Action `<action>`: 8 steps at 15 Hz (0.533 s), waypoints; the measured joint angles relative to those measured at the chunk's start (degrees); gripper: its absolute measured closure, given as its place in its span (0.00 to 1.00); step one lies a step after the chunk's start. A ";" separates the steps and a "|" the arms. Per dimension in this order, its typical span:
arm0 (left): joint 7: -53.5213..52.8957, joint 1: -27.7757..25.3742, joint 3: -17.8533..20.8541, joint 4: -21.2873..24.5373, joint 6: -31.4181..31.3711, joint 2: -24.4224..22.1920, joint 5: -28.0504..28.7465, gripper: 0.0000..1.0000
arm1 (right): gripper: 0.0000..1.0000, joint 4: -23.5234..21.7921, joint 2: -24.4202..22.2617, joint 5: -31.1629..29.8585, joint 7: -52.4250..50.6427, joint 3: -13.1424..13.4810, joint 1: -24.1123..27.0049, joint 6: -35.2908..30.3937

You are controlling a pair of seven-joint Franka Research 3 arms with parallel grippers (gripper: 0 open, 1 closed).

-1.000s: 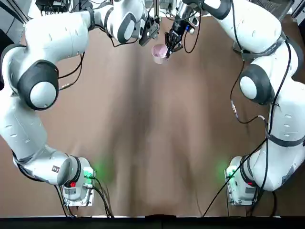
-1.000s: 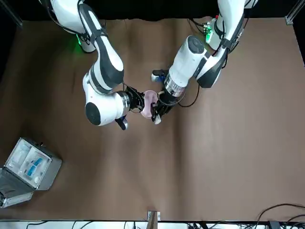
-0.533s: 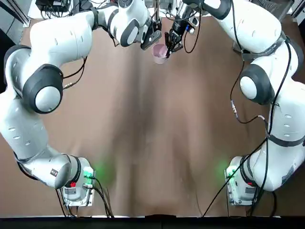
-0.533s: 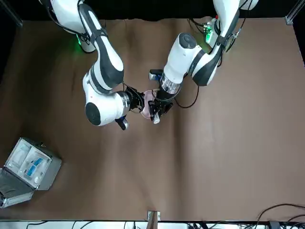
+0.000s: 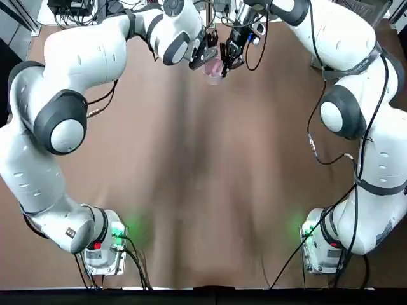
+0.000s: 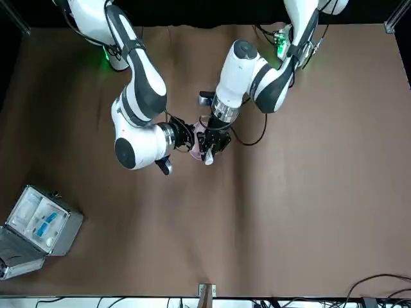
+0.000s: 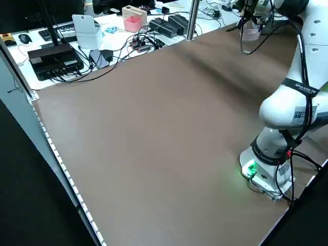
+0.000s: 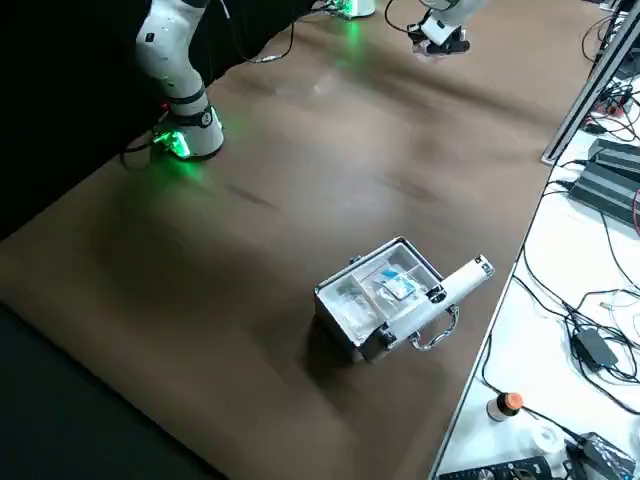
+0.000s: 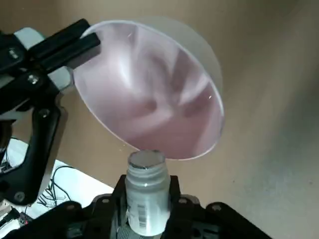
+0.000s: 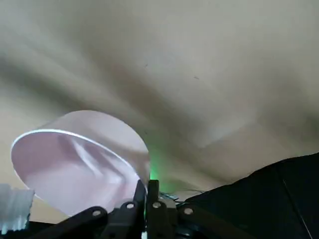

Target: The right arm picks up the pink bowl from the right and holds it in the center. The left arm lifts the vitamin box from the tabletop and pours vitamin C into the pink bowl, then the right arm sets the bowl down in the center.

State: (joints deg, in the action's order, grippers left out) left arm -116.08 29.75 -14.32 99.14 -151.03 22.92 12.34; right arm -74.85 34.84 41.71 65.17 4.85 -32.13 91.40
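Observation:
The pink bowl [image 9: 149, 99] is tilted over the far middle of the tabletop [image 5: 203, 178]. My right gripper [image 10: 149, 191] is shut on its rim. The small white vitamin box [image 9: 146, 194] sits between the fingers of my left gripper [image 9: 146, 186], its top just short of the bowl's lower rim. From above, the left gripper [image 5: 206, 49] and right gripper [image 5: 227, 58] meet over the bowl [image 5: 213, 68]. From the front, the bowl [image 6: 198, 136] shows between the two wrists. I see nothing inside the bowl.
An open grey hinged case [image 6: 38, 228] with blue-white contents lies at the table's far right corner, also seen from the right side [image 8: 385, 295]. Cables, boxes and a keyboard crowd the bench [image 7: 102, 36] beyond the table's far edge.
My left arm has swung its gripper and the vitamin box in closer to the bowl. The right gripper and the bowl have hardly moved.

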 joint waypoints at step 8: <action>-0.03 2.26 1.72 0.00 0.00 -0.15 0.60 0.64 | 0.97 0.02 0.00 0.00 0.02 0.02 0.00 -0.15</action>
State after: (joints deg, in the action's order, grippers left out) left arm -116.11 32.01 -12.60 99.14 -151.03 22.77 12.94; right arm -74.83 34.84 41.71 65.18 4.87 -32.12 91.25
